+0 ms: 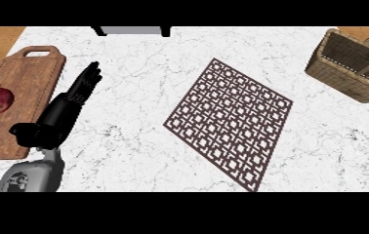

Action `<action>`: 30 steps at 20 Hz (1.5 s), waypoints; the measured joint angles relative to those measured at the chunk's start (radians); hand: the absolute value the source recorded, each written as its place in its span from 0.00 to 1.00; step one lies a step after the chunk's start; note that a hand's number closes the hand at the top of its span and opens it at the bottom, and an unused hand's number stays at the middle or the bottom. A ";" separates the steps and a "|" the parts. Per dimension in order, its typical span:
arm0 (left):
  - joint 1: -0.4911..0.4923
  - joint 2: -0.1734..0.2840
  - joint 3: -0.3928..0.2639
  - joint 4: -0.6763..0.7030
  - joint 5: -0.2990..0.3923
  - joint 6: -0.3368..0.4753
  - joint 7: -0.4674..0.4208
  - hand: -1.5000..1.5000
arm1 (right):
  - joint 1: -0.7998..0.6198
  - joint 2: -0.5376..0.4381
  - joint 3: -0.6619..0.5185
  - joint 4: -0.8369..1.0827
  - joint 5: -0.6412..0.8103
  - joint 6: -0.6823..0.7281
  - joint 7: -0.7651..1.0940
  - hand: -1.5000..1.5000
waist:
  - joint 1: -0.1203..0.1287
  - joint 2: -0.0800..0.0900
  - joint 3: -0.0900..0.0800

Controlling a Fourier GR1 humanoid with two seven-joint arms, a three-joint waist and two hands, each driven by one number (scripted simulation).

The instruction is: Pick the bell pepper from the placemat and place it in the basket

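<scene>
Head view: L hand [81,92] fingers straight, holding nothing; placemat [229,121] to its right, basket [340,65] far right.

A wooden cutting board [29,89] at the counter's left edge carries a red fruit [4,100]

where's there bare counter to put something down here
Bare marble lies between the left hand and the placemat, along the far edge behind the placemat, and between the placemat and the basket. The placemat itself carries nothing. The left side is crowded: cutting board, a red item, the forearm.
</scene>
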 measured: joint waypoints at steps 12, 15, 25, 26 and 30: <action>-0.008 -0.017 -0.005 0.005 -0.017 0.013 0.004 0.50 | 0.134 -0.105 -0.088 0.202 -0.122 -0.113 -0.233 1.00 | -0.007 -0.001 0.000; -0.002 -0.020 -0.006 0.015 -0.021 0.013 -0.011 0.50 | 0.159 -0.146 -0.108 0.265 -0.140 -0.159 -0.321 1.00 | -0.005 0.000 0.001; -0.051 -0.016 0.006 0.038 -0.017 0.010 0.009 0.50 | 0.173 -0.191 -0.166 0.434 -0.196 -0.377 -0.495 0.00 | 0.000 0.001 0.001; -0.048 -0.021 0.000 0.040 -0.024 0.013 0.005 0.50 | 0.169 -0.199 -0.165 0.453 -0.203 -0.384 -0.512 0.00 | 0.000 0.001 0.001; -0.024 -0.022 -0.002 0.029 -0.030 0.013 -0.010 0.50 | 0.144 -0.234 -0.151 0.513 -0.220 -0.391 -0.556 0.00 | 0.001 0.000 0.001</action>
